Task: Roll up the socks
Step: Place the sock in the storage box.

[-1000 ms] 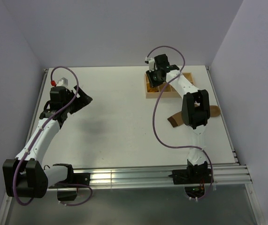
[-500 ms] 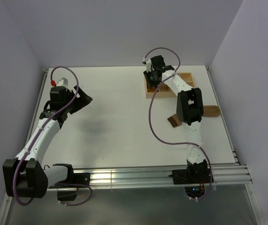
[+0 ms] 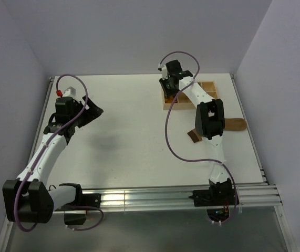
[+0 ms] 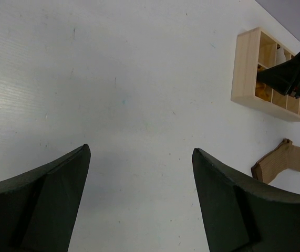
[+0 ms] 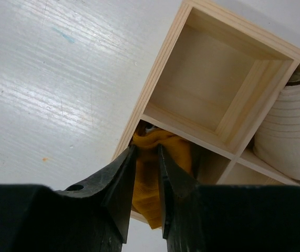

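1. Desk [image 3: 128, 131]: white, carries everything. The middle is bare, probably the working area for rolling.
2. Right arm: stretched far out to the back of the desk, wrist tipped down over the wooden box. Looks like a drop-off or pick-up at a compartment; I can't tell which.
3. Left arm: parked on the left side, well apart from both socks and pointing across the bare desk. It seems to be waiting out of the other arm's way.
4. Wooden box [image 4: 247, 68]: divided storage box at the back right, with at least one compartment empty in the right wrist view.
5. Tan-brown sock [image 3: 237, 125]: lies flat and unrolled on the desk, near side of the box, partly hidden under the right arm from above. It is not rolled yet, so the task is likely about half done.
6. Mustard sock [image 5: 178, 149]: bunched in the box's near corner compartment, part of it hanging over the edge.
7. Cream roll [image 5: 286, 126]: sits in a neighbouring compartment, not touched.
8. Right gripper [image 5: 147, 157]: jaws narrow, pinching a fold of the mustard sock at the compartment wall.
9. Left gripper [image 4: 140, 152]: jaws wide apart, nothing between them, nothing touched.
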Controlling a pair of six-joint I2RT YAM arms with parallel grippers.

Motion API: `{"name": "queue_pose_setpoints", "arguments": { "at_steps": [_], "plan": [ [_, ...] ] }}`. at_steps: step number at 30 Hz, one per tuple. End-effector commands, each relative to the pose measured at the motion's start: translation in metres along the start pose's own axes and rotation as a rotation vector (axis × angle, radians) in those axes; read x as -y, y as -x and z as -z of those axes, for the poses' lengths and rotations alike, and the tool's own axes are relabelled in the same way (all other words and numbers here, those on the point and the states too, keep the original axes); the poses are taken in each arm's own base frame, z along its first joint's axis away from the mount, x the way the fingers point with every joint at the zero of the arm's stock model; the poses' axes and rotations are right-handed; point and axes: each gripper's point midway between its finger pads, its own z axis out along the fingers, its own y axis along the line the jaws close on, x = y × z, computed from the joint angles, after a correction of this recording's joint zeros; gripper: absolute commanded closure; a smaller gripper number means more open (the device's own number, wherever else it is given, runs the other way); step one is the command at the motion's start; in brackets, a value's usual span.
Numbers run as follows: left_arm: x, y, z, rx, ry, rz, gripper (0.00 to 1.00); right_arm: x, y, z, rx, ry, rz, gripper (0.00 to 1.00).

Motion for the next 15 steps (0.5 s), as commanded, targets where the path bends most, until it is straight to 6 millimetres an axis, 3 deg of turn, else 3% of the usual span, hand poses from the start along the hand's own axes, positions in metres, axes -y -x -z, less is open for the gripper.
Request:
{"name": "queue_pose_setpoints", "arguments": {
  "at_steps": [1, 5, 6, 8, 9, 15],
  "plan": [
    [0.012, 0.01, 0.009, 0.037, -0.038, -0.024, 0.16, 0.004, 0.009, 0.006, -0.001, -0.038, 0.023, 0.69],
    [0.016, 0.015, 0.015, 0.057, -0.05, -0.032, 0.16, 0.0, 0.02, 0.026, 0.05, -0.026, 0.017, 0.68],
    [0.016, 0.017, 0.017, 0.066, -0.051, -0.035, 0.16, -0.001, 0.037, 0.051, 0.114, -0.031, 0.014, 0.67],
    [0.02, 0.025, 0.025, 0.094, -0.053, -0.048, 0.15, 0.001, 0.048, 0.073, 0.178, -0.06, 0.002, 0.62],
    [0.024, 0.029, 0.03, 0.109, -0.061, -0.054, 0.15, 0.002, 0.064, 0.104, 0.244, -0.075, 0.0, 0.61],
    [0.03, 0.05, 0.057, 0.2, -0.05, -0.083, 0.12, 0.014, 0.067, 0.178, 0.361, -0.186, -0.045, 0.45]
  ]
}}
